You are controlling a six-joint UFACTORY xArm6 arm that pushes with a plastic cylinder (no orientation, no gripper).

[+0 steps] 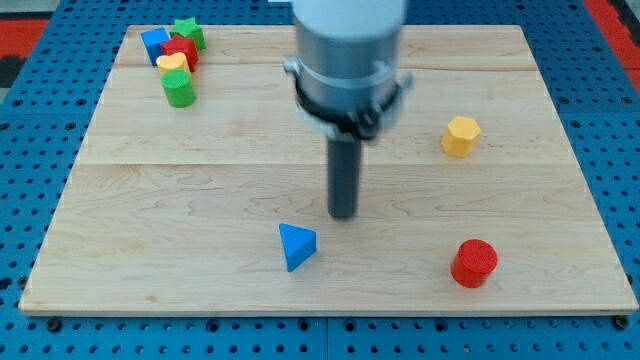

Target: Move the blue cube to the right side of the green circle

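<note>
While we carry no pincer, our tip (343,214) stands just above-right of the blue triangle (296,246); blue cube (154,44) and green circle (179,89) lie far upper-left.

Arm posture: vertical, centre frame.
My tip (343,214) points straight down, rod upright beneath the grey cylindrical wrist housing.
</note>
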